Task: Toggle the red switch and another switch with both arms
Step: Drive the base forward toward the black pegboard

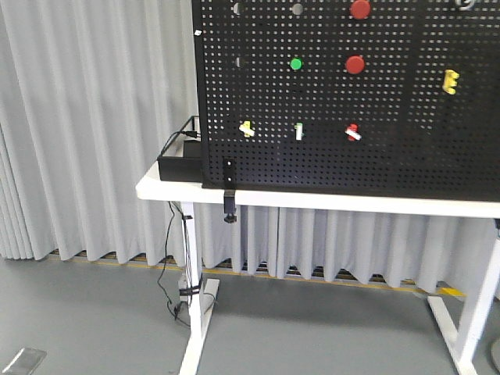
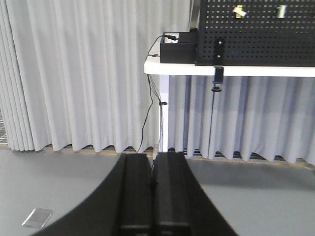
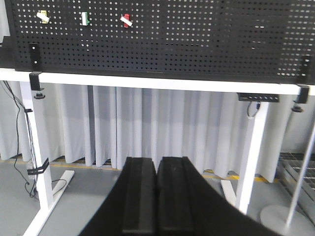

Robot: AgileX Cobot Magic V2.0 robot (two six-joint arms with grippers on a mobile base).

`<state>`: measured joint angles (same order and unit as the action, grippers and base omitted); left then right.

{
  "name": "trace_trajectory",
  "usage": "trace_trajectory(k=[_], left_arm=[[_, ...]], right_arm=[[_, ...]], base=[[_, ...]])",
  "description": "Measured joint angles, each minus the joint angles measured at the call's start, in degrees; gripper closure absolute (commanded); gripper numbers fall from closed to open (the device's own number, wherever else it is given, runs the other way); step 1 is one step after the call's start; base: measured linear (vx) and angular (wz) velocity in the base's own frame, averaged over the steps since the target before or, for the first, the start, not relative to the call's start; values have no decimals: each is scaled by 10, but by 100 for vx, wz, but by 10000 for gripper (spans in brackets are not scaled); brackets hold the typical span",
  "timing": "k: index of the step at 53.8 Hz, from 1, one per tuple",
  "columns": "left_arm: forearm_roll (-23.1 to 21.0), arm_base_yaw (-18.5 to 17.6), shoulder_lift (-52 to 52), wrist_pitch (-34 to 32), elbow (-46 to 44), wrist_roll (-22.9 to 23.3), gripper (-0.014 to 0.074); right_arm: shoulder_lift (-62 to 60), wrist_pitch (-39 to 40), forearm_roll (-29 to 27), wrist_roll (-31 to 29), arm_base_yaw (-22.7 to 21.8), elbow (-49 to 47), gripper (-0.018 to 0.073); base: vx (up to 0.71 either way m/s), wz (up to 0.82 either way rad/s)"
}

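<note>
Closest to the lens in each wrist view is the tool itself: the left tool has its two black fingers pressed flat together with nothing between them, and the right tool is closed the same way, also empty. Both hang low, well short of the black pegboard that stands upright on the white surface, with grey floor below them. The red switch, tiny with a white lever tip, sits in the pegboard's lower row, and the right wrist view catches it high at upper left. The left wrist view is cut off before reaching it. The pale-yellow switch is at the left end of that row and shows in both wrist views, with a green-and-white toggle between the two switches. Only the front view takes in the higher rows: two round red push buttons, one above the other, and a green button to their left. The left wrist view gives the clearest look at the black box on the surface just beside the pegboard's left edge. A pale curtain hangs behind it all.
</note>
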<state>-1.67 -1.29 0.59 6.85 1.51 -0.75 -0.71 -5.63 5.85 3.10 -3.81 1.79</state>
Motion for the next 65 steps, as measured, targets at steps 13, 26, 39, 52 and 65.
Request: trace_trajectory(k=[13,26,39,52,65], left_arm=[[0,0,0,0,0,0,594],[0,0,0,0,0,0,594],[0,0,0,0,0,0,594],[0,0,0,1,0,0,594],[0,0,0,1,0,0,594]], right_arm=[[0,0,0,0,0,0,566],[0,0,0,0,0,0,566],[0,0,0,0,0,0,566],[0,0,0,0,0,0,566],[0,0,0,0,0,0,566]], base=[[34,-3],[36,-15],[36,-8],[32,-4],[25,-7]])
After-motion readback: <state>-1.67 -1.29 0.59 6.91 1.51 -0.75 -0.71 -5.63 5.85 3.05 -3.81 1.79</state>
